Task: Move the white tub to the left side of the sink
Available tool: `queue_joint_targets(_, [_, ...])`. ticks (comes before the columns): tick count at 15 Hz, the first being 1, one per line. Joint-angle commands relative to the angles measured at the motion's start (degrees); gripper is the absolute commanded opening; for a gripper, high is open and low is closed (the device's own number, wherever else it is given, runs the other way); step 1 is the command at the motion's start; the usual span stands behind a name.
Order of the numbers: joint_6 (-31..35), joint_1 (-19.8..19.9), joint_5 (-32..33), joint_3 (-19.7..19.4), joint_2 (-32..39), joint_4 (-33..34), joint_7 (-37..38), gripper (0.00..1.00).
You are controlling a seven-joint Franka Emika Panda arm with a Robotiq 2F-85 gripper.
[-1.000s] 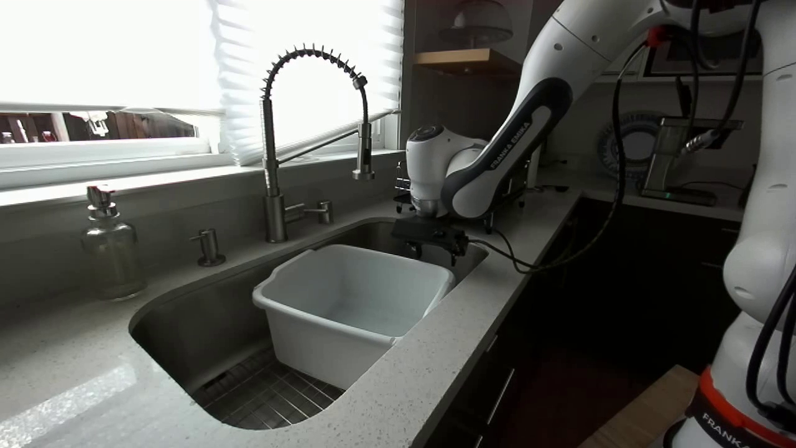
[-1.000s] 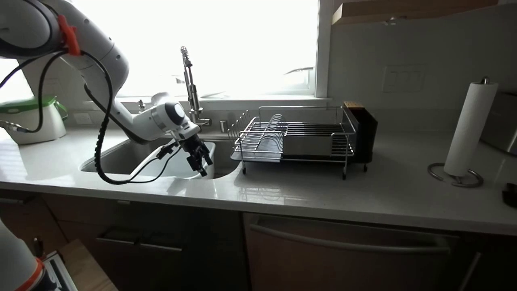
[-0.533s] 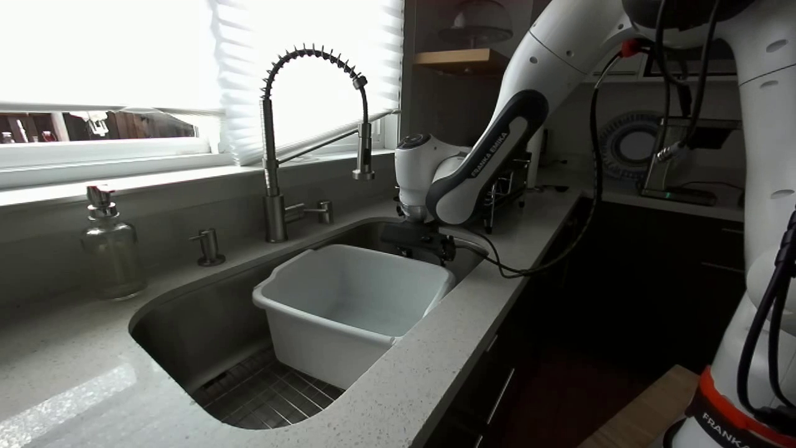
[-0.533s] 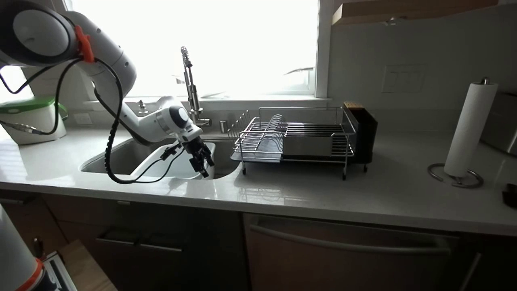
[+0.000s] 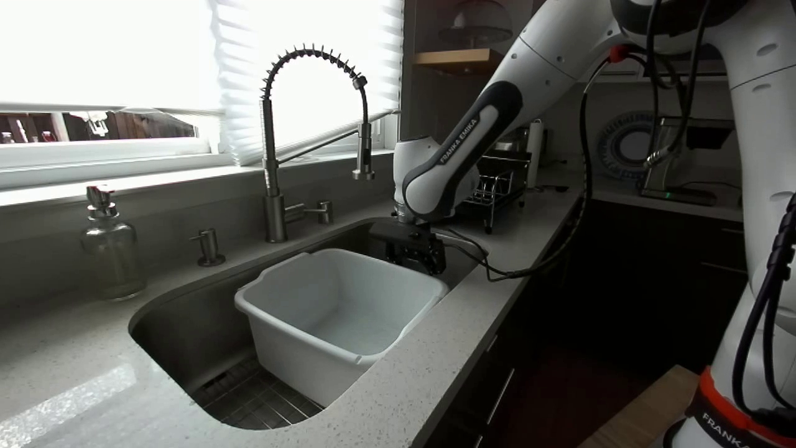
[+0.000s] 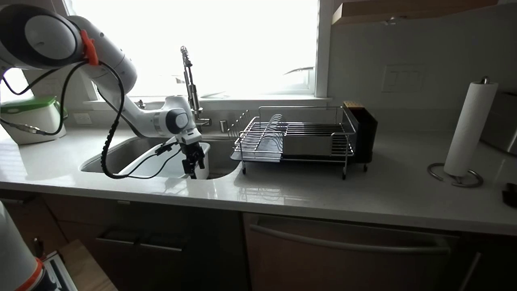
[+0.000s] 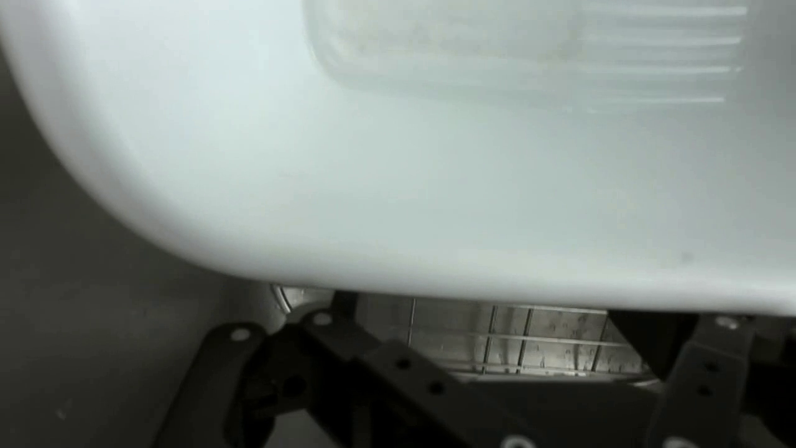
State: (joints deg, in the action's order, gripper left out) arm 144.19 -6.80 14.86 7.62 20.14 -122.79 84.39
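Note:
The white tub [image 5: 342, 311] stands in the grey sink [image 5: 193, 348], partly hidden by the front counter edge. In an exterior view, the tub [image 6: 175, 165] shows partly behind the cables, inside the sink [image 6: 111, 159]. My gripper [image 5: 418, 264] points down at the tub's dish-rack end, outside its wall; it also shows in an exterior view [image 6: 197, 170]. In the wrist view, the tub's rounded rim [image 7: 435, 274] crosses above my open gripper [image 7: 497, 323]. The fingers [image 7: 401, 364] are spread apart with nothing between them. Their tips are hidden under the rim; contact cannot be told.
A wire dish rack [image 6: 295, 145] stands on the counter beside the sink. A tall spring faucet [image 5: 272, 162] and a soap dispenser [image 5: 209, 249] stand behind the sink. A glass bottle [image 5: 112, 255] stands near the far corner. A wire grid [image 5: 255, 398] lies on the sink floor.
The tub has slid a little away from the dish rack along the sink. My gripper has moved the same way and stands nearer the tub's end. It stays open.

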Motion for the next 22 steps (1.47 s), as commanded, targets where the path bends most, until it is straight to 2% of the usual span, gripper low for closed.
queue_joint_targets(1, [-3.2, -2.0, -10.2, 0.9, 0.3, 0.9, -6.1, 1.0])
queue_joint_targets(5, [-5.9, -4.1, -16.0, 1.2, 0.9, 1.7, -9.6, 1.0])
queue_joint_targets(16, [-11.7, -10.9, -17.1, 2.3, 5.1, 6.7, -9.0, 1.0])
queue_joint_targets(18, [-12.1, -12.0, -16.4, 2.0, 6.0, 7.7, -8.3, 1.0])
queue_joint_targets(22, [-11.5, -15.5, -6.6, -3.2, 5.7, 9.7, -3.9, 1.0])
